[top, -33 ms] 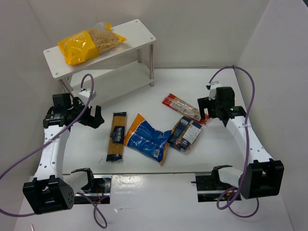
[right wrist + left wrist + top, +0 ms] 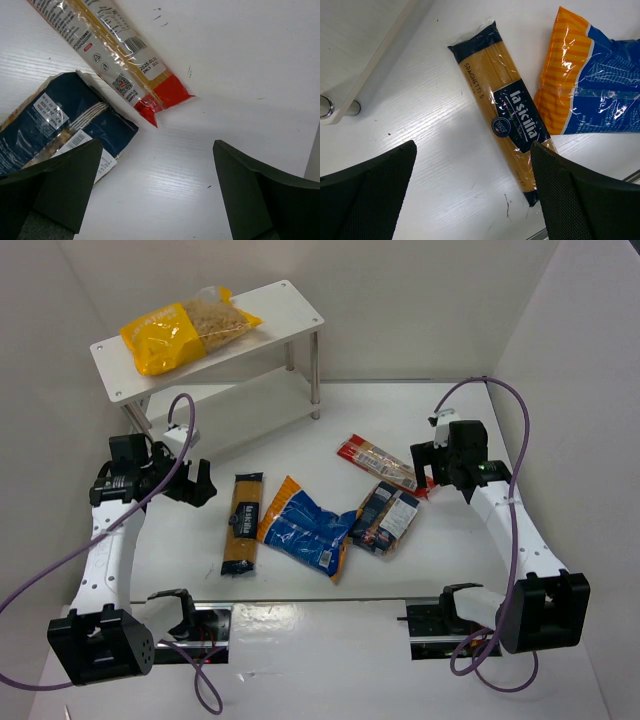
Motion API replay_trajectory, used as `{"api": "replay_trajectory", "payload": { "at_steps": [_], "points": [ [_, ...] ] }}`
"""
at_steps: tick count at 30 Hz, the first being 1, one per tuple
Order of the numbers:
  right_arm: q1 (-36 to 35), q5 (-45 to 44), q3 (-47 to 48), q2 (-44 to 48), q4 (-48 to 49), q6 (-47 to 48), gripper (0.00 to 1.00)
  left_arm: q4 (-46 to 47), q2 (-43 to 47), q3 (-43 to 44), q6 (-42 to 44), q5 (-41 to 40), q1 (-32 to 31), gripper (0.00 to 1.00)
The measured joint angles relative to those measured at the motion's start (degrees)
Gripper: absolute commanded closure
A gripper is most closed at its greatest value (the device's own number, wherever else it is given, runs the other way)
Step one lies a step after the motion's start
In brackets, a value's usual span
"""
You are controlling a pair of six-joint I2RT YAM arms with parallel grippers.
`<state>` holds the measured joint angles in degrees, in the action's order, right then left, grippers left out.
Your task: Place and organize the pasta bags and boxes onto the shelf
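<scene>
The left gripper point(image 2: 199, 483) is hovering wide open, empty, beside the black-and-yellow spaghetti pack point(image 2: 241, 523); the right gripper point(image 2: 426, 469) is gaping empty by the red spaghetti bag point(image 2: 378, 462); the macaroni bag point(image 2: 188, 328) is lying on the top board of the shelf point(image 2: 291, 303).

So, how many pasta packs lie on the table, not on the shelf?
4. The black-and-yellow spaghetti pack lies on the left, the blue bag beside it, the navy pack right of that, and the red-and-clear spaghetti bag behind it. None seems hidden.
</scene>
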<state>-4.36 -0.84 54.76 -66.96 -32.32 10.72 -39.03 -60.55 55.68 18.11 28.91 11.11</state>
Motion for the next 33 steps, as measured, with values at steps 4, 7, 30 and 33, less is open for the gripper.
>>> {"api": "replay_trajectory", "payload": {
  "at_steps": [4,7,30,33],
  "points": [
    [0.0,0.2,0.0,0.0,0.0,-0.2,0.0,0.0,-0.1,0.0,0.0,0.0,0.0,0.0],
    [0.0,1.4,0.0,0.0,0.0,0.4,0.0,0.0,-0.1,0.0,0.0,0.0,0.0,0.0],
    [1.5,20.0,10.3,-29.5,2.4,27.6,0.0,-0.1,5.2,0.0,1.4,0.4,0.0,0.0],
    [2.3,23.6,11.6,-31.7,3.4,29.7,0.0,-0.1,5.1,0.0,1.5,0.4,0.0,0.0]
  ]
}}
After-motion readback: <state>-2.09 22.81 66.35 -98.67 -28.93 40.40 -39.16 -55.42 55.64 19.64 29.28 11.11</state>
